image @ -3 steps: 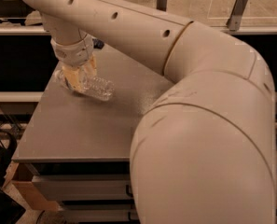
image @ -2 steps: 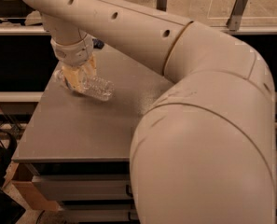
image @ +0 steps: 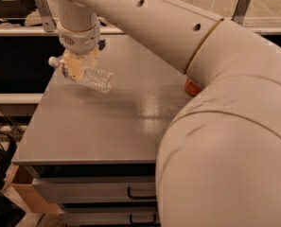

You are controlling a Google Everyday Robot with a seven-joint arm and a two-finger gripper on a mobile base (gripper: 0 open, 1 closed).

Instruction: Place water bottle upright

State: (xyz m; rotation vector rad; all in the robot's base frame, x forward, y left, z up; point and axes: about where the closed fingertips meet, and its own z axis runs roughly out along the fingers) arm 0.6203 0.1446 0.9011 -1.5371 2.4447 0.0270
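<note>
Step in hand: reorienting. Held above the worktop (image: 111, 126) near its far left corner in the gripper (image: 79, 72), fingers closed around the water bottle (image: 100, 79), tilted, cap toward the left edge. Next: rotate cap upward, lower base flat, release.

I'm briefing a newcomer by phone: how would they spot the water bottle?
Find the grey table, then its far left corner, where the gripper of the big white arm hangs. The water bottle lies tilted sideways in the gripper, cap to the left; it is clear and ribbed, unlike the orange thing half hidden by the arm on the right.
</note>
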